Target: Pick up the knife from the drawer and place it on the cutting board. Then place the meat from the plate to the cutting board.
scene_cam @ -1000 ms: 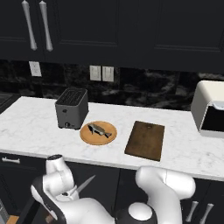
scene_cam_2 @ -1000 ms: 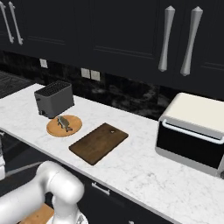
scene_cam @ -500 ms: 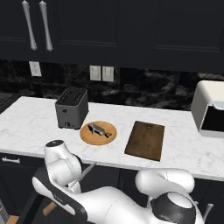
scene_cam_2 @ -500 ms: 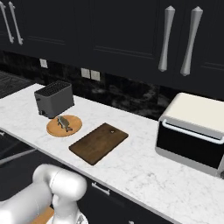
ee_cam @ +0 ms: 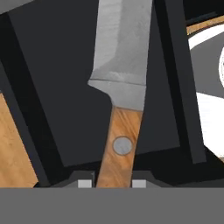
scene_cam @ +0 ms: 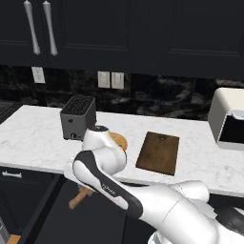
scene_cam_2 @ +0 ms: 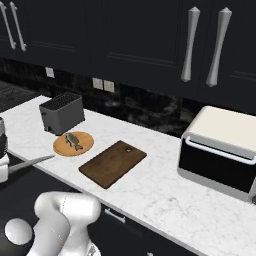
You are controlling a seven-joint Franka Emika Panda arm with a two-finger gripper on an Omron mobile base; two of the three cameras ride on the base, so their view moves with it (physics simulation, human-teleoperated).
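The knife point(ee_cam: 119, 109) sits between the gripper point(ee_cam: 112, 183)'s 2 fingertips point(ee_cam: 85, 183), which press against either side of its orange-brown wooden handle, so the hand is clamped on it. In the hand view the grey blade runs away from the fingers toward the top of the frame, with a round metal rivet showing on the handle, and the dark interior of the drawer point(ee_cam: 52, 87) lies behind it. In the left base view the wooden handle end point(scene_cam: 81, 197) pokes out below the arm's elbow, in front of the dark cabinet fronts and lower than the counter edge. In the right base view the grey blade point(scene_cam_2: 31, 163) points out from the hand at the left edge, level with the front edge of the counter point(scene_cam_2: 165, 190).

The cutting board point(scene_cam_2: 113, 163) lies flat on the white marble counter, its small hole at the far short edge, with nothing on it. Just to its left sits the round tan plate point(scene_cam_2: 86, 145), and the small grey meat point(scene_cam_2: 73, 140) rests on it. A dark toaster point(scene_cam_2: 61, 112) stands just behind the plate, and a white toaster oven point(scene_cam_2: 220, 150) stands well apart to the right. 3 wall outlets point(scene_cam: 110, 79) sit on the dark backsplash.
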